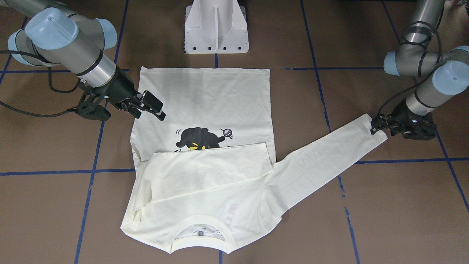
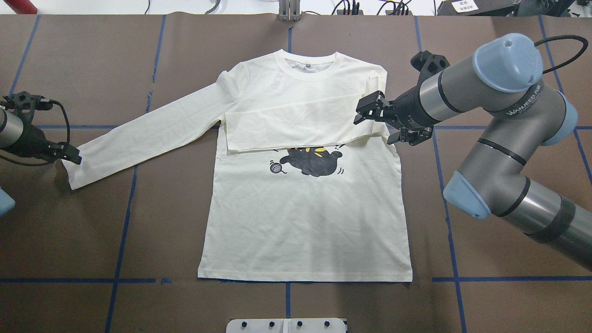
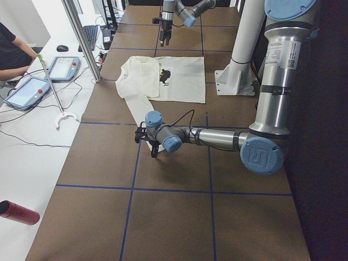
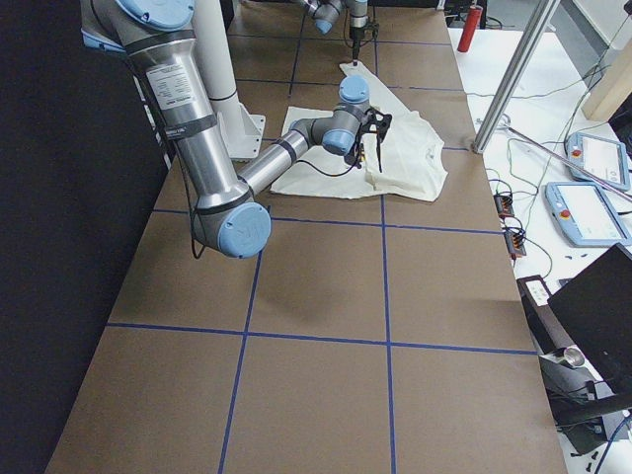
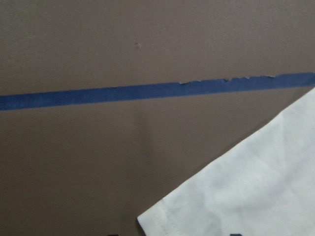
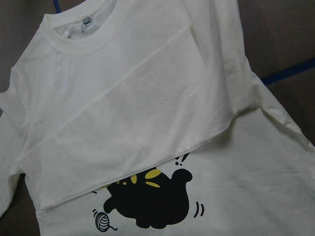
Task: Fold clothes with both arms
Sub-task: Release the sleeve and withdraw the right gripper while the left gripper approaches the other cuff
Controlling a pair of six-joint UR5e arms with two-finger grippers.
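Note:
A cream long-sleeve shirt [image 2: 305, 222] with a black cat print [image 2: 310, 162] lies flat on the brown table, collar away from the robot. One sleeve [image 2: 296, 125] is folded across the chest. The other sleeve [image 2: 148, 129] stretches out flat to the robot's left. My left gripper [image 2: 71, 156] is low at that sleeve's cuff [image 5: 246, 187], its jaws still wide open around the cuff's corner. It also shows in the front view [image 1: 374, 125]. My right gripper [image 2: 370, 111] is open and empty, hovering over the shirt's shoulder by the folded sleeve; in the front view it [image 1: 152, 106] is over the shirt's edge.
The white pedestal [image 1: 216, 29] stands near the shirt's hem. Blue tape lines [image 2: 129, 222] grid the table. Beyond the far edge are a metal pole [image 3: 81, 38], tablets [image 3: 32, 89], cables and a red cylinder [image 3: 19, 212].

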